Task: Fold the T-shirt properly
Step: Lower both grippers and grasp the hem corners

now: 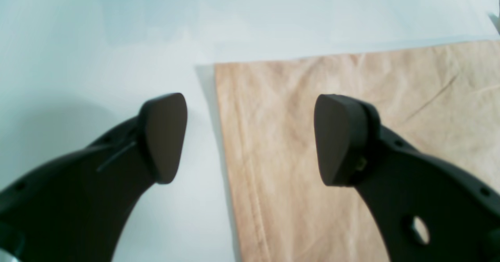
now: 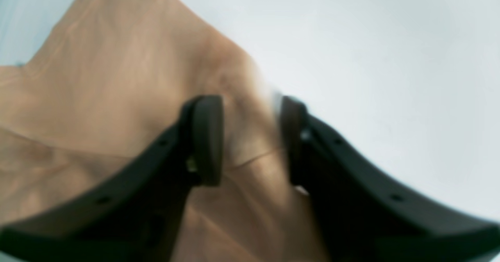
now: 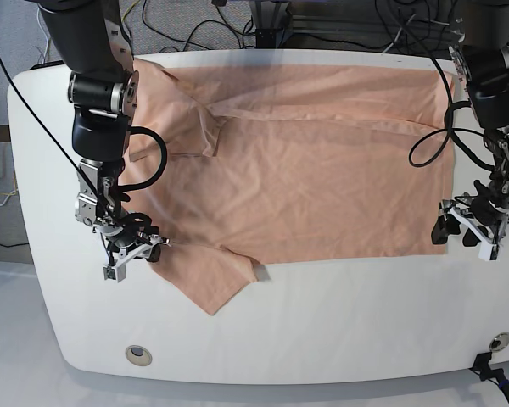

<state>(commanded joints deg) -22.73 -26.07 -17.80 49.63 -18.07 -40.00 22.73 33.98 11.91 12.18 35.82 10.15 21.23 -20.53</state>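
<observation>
The T-shirt [image 3: 314, 178] is peach and lies spread flat on the white table [image 3: 339, 331], with one sleeve [image 3: 208, 284] pointing toward the front edge. My left gripper [image 3: 464, 240] is open at the shirt's right-hand corner. In the left wrist view the left gripper [image 1: 250, 139] straddles the T-shirt's [image 1: 422, 86] straight edge, one finger over bare table and one over cloth. My right gripper [image 3: 136, 254] sits at the sleeve's left edge. In the blurred right wrist view the right gripper [image 2: 250, 141] is open, with a fold of the T-shirt [image 2: 117, 78] between its fingers.
Black cables [image 3: 322, 21] run behind the table's back edge. Two round holes [image 3: 137, 354] [image 3: 495, 342] sit near the table's curved front edge. A strip of bare white table lies in front of the shirt.
</observation>
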